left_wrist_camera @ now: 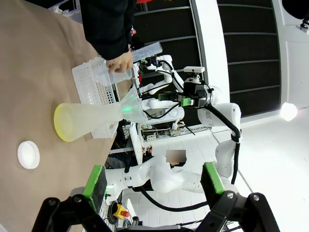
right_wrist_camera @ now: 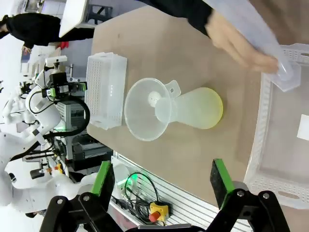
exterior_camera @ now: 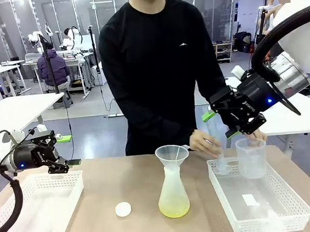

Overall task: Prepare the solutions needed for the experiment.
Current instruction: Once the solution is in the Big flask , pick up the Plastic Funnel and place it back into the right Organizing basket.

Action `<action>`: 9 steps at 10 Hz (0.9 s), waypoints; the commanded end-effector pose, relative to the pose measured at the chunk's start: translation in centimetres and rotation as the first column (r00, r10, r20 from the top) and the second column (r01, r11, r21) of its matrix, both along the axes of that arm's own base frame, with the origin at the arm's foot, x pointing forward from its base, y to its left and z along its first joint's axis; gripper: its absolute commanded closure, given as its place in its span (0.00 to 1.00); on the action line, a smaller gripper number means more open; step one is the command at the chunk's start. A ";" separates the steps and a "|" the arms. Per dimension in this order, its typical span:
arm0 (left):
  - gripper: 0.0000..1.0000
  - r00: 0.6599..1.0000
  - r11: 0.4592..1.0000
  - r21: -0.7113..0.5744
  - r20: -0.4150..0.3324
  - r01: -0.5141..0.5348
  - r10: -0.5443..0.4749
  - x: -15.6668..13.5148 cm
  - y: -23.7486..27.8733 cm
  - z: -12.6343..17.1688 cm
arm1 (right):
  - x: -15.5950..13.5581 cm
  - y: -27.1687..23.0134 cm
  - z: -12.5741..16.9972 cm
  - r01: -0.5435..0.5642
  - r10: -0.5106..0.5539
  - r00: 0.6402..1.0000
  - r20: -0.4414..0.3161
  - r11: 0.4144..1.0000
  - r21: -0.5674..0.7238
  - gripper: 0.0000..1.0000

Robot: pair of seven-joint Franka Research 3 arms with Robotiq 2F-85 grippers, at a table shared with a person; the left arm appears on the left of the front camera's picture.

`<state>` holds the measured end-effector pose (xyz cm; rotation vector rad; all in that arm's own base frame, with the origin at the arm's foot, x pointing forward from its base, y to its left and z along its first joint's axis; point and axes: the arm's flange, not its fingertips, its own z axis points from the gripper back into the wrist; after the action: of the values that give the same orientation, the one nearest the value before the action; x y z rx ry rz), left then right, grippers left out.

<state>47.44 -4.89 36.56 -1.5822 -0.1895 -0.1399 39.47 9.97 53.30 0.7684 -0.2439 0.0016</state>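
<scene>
Inside the frosted flask (exterior_camera: 172, 187), the solutions (exterior_camera: 174, 208) show only faintly.

A brown counter (exterior_camera: 134, 194) carries two white mesh baskets. The left basket (exterior_camera: 75, 204) sits near the left edge. The right basket (exterior_camera: 220, 194) holds an upright clear beaker (exterior_camera: 251, 159) and a small white slip (exterior_camera: 250, 200). Between the baskets stands a frosted flask (exterior_camera: 173, 193) with a funnel (exterior_camera: 172, 153) in its neck. A white round lid (exterior_camera: 123, 209) lies just left of it.
</scene>
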 end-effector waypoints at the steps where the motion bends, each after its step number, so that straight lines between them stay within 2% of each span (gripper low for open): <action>1: 0.00 1.000 1.000 -0.011 0.009 -0.009 0.009 -0.1 -0.1 0.3 | 0.2 -0.2 0.0 0.015 -0.014 1.000 -0.018 0.999 0.043 0.00; 2: 0.00 1.000 1.000 -0.011 0.009 -0.009 0.009 -0.1 -0.1 0.3 | 0.0 0.0 0.0 0.000 0.000 1.000 0.000 1.000 0.000 0.00; 6: 0.00 1.000 1.000 -0.011 0.009 -0.009 0.009 -0.1 -0.1 0.3 | 0.0 0.0 0.1 -0.009 0.009 1.000 -0.003 1.000 0.014 0.00; 9: 0.00 1.000 1.000 -0.011 0.009 -0.009 0.009 -0.1 -0.1 0.3 | 1.2 2.8 -0.4 -0.057 0.057 0.997 -0.057 0.998 0.011 0.00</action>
<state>47.44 -4.89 36.56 -1.5822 -0.1896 -0.1399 39.68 11.56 52.63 0.7839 -0.1986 0.0409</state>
